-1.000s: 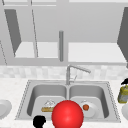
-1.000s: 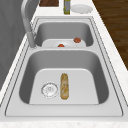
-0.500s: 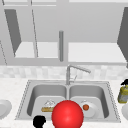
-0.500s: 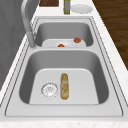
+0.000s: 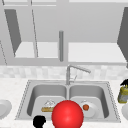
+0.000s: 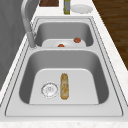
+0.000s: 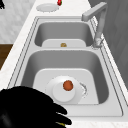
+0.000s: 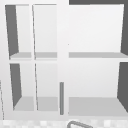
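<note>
— The open wall cabinet (image 8: pixel 95 55) is bare, and the sink (image 5: pixel 25 100) has everything in it?

— Mostly. A red ball (image 5: pixel 67 115) shows in front of the sink, with the left hand (image 5: pixel 39 121) just beside it; I can't tell if that hand is spread or closed. The plate (image 7: pixel 63 92) lies flat in the right basin, probably for washing, a small orange thing (image 7: pixel 68 85) on it.

— And the bottle (image 5: pixel 123 94)?

— Upright on the right counter, right hand (image 7: pixel 27 107) on top of it. Gripping or resting, I can't tell. A bread stick (image 6: pixel 64 86) lies beside the left drain (image 6: pixel 49 89).
</note>
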Controlling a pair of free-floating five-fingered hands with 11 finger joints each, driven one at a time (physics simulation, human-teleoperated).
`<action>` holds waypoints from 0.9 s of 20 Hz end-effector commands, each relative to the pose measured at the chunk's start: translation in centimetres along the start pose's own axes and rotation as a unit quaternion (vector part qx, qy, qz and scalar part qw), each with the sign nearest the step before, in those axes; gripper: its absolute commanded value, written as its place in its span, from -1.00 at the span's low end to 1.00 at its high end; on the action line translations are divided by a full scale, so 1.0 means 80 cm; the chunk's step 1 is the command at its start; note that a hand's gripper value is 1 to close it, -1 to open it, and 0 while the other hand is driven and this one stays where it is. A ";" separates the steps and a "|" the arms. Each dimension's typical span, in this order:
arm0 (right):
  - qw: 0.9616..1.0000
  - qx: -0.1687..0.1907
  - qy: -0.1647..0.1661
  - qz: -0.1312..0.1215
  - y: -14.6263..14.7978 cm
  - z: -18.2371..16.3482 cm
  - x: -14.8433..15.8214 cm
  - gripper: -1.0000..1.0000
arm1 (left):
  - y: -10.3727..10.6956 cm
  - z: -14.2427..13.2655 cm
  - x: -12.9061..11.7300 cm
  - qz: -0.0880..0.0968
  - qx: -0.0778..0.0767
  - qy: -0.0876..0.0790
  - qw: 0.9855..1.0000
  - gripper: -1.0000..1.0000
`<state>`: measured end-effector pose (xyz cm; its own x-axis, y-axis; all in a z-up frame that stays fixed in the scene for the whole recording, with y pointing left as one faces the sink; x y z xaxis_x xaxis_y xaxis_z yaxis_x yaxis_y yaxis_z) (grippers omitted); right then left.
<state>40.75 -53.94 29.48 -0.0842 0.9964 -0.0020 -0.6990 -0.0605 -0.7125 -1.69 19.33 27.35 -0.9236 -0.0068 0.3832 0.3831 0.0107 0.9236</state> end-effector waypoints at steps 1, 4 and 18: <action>1.000 0.025 0.010 0.004 0.006 -0.008 0.007 -1.00 | 0.000 0.000 0.000 0.000 0.000 0.000 1.000 0.00; 1.000 0.021 0.024 -0.001 0.008 -0.014 0.015 -1.00 | 0.000 0.000 0.000 0.000 0.000 0.000 1.000 0.00; 0.996 -0.020 0.087 0.022 0.004 -0.029 0.025 1.00 | 0.000 0.000 0.000 0.000 0.000 0.000 1.000 0.00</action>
<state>42.37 -51.65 28.18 -0.0048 0.9896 -0.1439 -0.6494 -0.1126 -0.7521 -1.69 19.33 27.35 -0.9236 -0.0068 0.3832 0.3831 0.0107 0.9236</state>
